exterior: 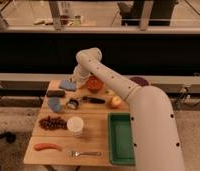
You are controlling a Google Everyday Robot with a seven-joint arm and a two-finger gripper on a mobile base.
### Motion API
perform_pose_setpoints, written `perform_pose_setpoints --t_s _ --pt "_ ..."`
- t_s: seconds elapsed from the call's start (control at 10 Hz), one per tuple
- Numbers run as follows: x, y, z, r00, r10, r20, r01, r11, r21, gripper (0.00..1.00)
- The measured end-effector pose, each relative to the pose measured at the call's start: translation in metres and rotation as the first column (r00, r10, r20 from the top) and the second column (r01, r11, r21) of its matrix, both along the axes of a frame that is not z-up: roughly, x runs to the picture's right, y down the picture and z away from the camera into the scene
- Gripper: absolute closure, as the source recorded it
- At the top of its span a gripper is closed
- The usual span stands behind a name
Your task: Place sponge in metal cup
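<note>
The sponge (pixel 67 85) is a flat light-blue block at the back left of the wooden table (pixel 95 130). My gripper (pixel 76 81) hangs at the end of the white arm, right at the sponge's right edge; I cannot tell whether it touches it. The metal cup (pixel 73 104) is a small grey cylinder standing on the table a little in front of the sponge and the gripper.
A dark bar (pixel 55 93) and a blue-grey lump (pixel 55 104) lie left of the cup. A reddish-orange bowl (pixel 95 84), an apple (pixel 115 101), a white cup (pixel 75 125), grapes (pixel 51 122), a sausage (pixel 47 147), a fork (pixel 86 153) and a green tray (pixel 122 138) share the table.
</note>
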State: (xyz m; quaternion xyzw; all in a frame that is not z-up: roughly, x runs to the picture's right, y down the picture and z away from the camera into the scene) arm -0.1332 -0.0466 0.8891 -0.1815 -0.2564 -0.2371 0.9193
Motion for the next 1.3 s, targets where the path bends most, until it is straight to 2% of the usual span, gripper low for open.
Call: perform_pose_setpoints --t_s 0.3,0.6,0.8,1.1,1.3 --pt "-0.004 -0.021 0.013 1.000 -0.020 0.025 0.019 0.9998 0.007 1.00" --pt "-0.012 -0.029 0.024 0.998 -0.036 0.049 0.035 0.9993 0.009 1.00" --pt "-0.006 -0.033 0.034 0.998 -0.033 0.051 0.032 0.9994 0.008 1.00" --pt "-0.001 -0.036 0.043 0.997 -0.047 0.062 0.044 0.9976 0.052 1.00" --pt "0.008 -0.037 0.046 0.997 -0.057 0.053 0.051 0.9931 0.106 1.00"
